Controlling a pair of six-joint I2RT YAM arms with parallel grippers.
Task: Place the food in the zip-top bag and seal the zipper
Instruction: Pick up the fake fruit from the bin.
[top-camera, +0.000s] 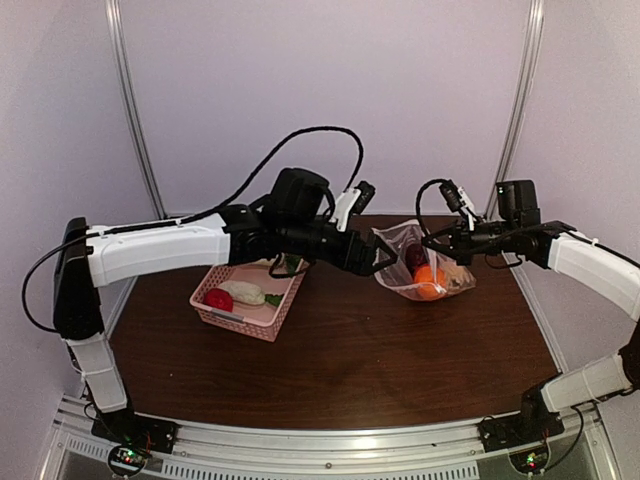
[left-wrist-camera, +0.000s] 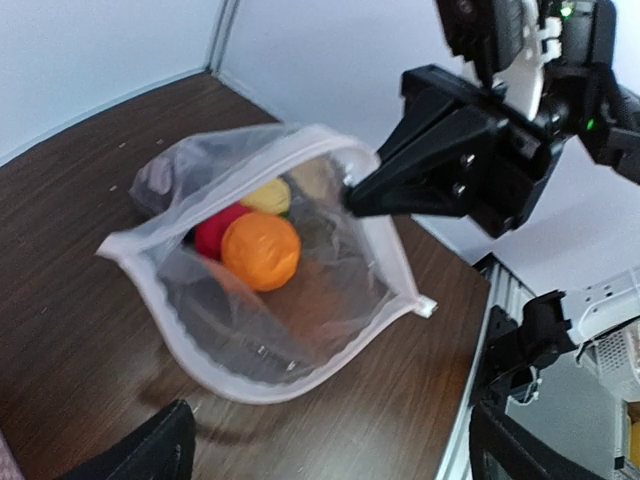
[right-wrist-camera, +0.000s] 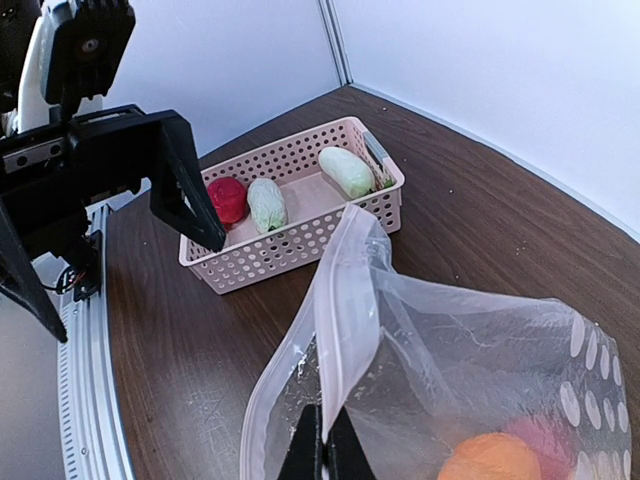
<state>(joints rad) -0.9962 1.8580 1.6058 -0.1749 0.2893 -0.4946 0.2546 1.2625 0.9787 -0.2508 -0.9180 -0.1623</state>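
Note:
The clear zip-top bag (top-camera: 425, 268) lies at the back right with its mouth held open. In the left wrist view the bag (left-wrist-camera: 300, 320) holds an orange fruit (left-wrist-camera: 260, 250), a red one (left-wrist-camera: 215, 232) and a yellow one (left-wrist-camera: 266, 196). My right gripper (right-wrist-camera: 325, 455) is shut on the upper zipper strip (right-wrist-camera: 340, 320) and lifts it. My left gripper (left-wrist-camera: 330, 445) is open and empty, just in front of the bag's mouth. A red fruit (right-wrist-camera: 227, 198) and two white radishes (right-wrist-camera: 266, 203) (right-wrist-camera: 347, 170) lie in the pink basket (right-wrist-camera: 300, 235).
The pink basket (top-camera: 250, 312) stands at the left middle of the brown table (top-camera: 340, 370), under my left arm. White walls close in the back and sides. The table's metal rail (left-wrist-camera: 500, 300) runs along its front edge.

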